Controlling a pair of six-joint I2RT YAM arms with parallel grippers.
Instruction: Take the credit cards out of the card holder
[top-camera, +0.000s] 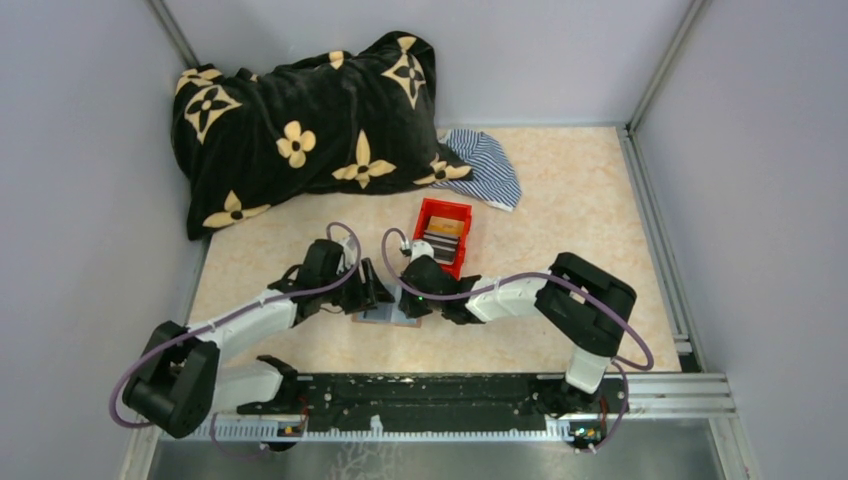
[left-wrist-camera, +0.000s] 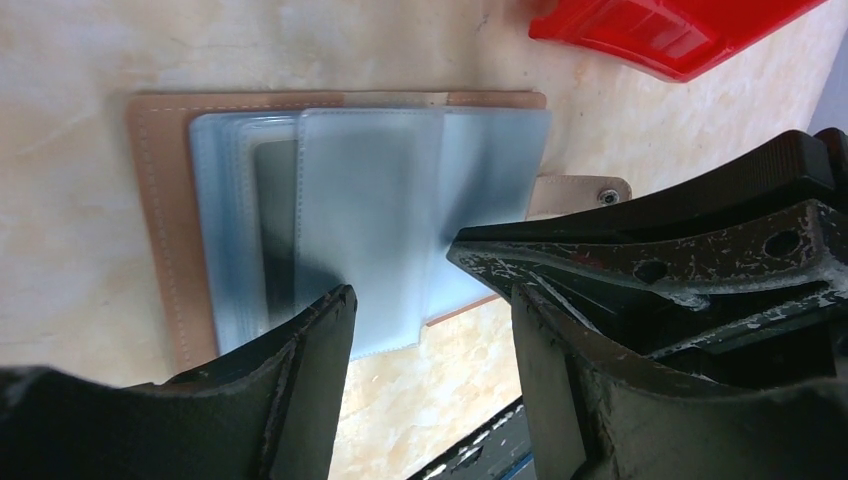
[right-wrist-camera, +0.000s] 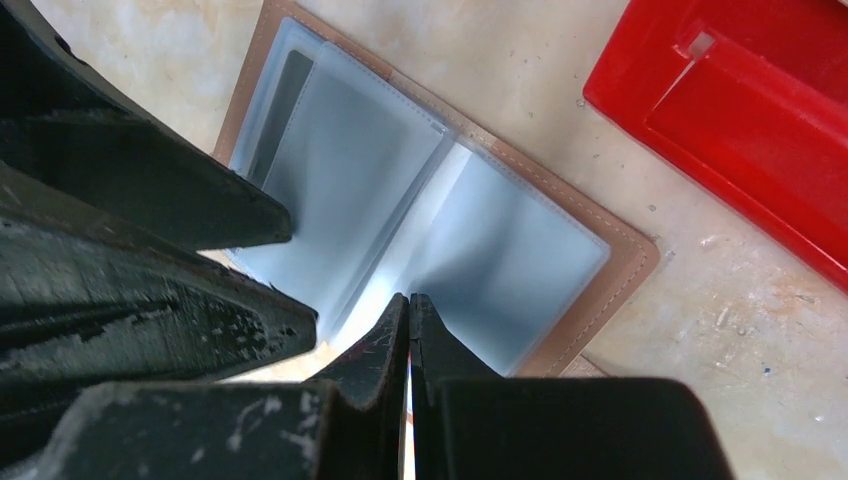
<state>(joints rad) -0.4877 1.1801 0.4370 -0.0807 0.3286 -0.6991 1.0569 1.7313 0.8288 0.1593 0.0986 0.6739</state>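
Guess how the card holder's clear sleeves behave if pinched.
Probably floppy: the sleeves are thin film, fanned unevenly over the spine. Glossy, so likely slippery. The card holder looks flat and light, so it may slide on the table unless pinned.

The pale counter (top-camera: 580, 190) carries a black flowered blanket (top-camera: 310, 120) and a striped cloth (top-camera: 487, 165) at the back. Nearer lie a red bin (top-camera: 445, 206) and the open card holder (left-wrist-camera: 160, 200).

I see left arm (top-camera: 250, 320) and right arm (top-camera: 515, 295) converging at centre. Left black two-finger gripper (left-wrist-camera: 430, 335): fingers apart. Right black two-finger gripper (right-wrist-camera: 410, 330): fingers pressed together.
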